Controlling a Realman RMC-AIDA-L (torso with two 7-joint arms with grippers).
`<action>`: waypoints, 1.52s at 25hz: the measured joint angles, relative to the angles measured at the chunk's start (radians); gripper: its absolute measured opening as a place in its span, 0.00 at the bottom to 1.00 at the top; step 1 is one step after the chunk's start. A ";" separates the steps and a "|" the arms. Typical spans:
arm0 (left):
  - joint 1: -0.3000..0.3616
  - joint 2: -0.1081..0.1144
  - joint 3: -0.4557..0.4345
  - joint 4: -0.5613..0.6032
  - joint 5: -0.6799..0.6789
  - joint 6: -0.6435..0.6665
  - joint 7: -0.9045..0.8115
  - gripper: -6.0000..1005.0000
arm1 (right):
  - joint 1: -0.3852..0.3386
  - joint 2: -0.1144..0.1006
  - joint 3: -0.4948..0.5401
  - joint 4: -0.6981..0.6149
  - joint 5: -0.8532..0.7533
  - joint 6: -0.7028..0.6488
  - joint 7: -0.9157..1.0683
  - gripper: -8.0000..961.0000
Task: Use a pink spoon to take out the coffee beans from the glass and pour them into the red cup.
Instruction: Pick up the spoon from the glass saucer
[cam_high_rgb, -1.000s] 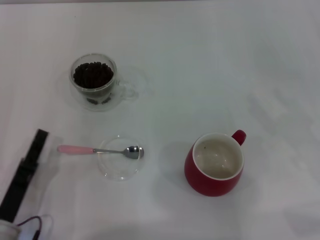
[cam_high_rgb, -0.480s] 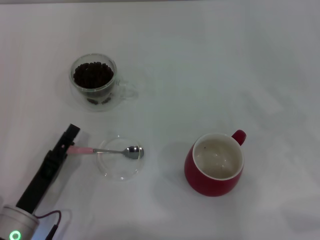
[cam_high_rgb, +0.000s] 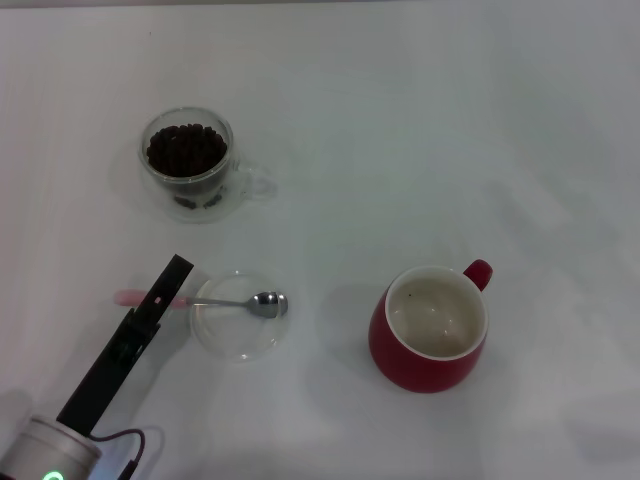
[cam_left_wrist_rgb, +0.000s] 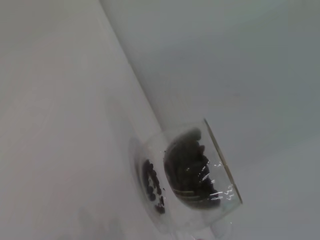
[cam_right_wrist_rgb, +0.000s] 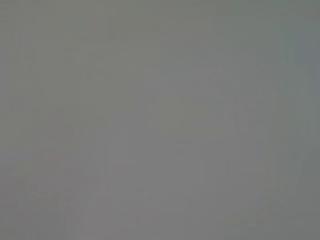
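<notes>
The pink spoon (cam_high_rgb: 205, 300) lies flat, its pale pink handle on the table and its metal bowl resting on a clear glass saucer (cam_high_rgb: 238, 330). My left gripper (cam_high_rgb: 172, 272) reaches in from the near left as a long black bar and crosses over the spoon's handle, hiding the middle of it. At the far left stands the glass (cam_high_rgb: 188, 162), filled with dark coffee beans (cam_high_rgb: 186, 150). The left wrist view shows the same glass (cam_left_wrist_rgb: 200, 200) and coffee beans (cam_left_wrist_rgb: 187, 167) tilted. The red cup (cam_high_rgb: 430, 330) stands upright at the right, white inside, handle pointing far right.
A white tabletop (cam_high_rgb: 420, 140) carries everything. A cable and a lit ring on the left wrist show at the near left corner (cam_high_rgb: 60, 462). The right wrist view is plain grey.
My left gripper has swung rightward and forward, from left of the spoon's handle to across it. Spoon, glass and red cup have stayed put.
</notes>
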 joint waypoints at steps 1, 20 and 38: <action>0.003 0.000 -0.003 -0.001 0.006 0.003 0.006 0.71 | 0.000 0.000 0.000 0.000 0.000 0.004 0.000 0.79; 0.027 -0.001 -0.026 -0.027 0.020 0.011 0.075 0.61 | 0.000 0.005 0.000 0.001 0.002 0.019 0.003 0.79; 0.038 0.005 -0.041 -0.027 0.014 0.013 0.133 0.17 | -0.012 0.011 0.000 0.009 0.002 0.031 0.000 0.79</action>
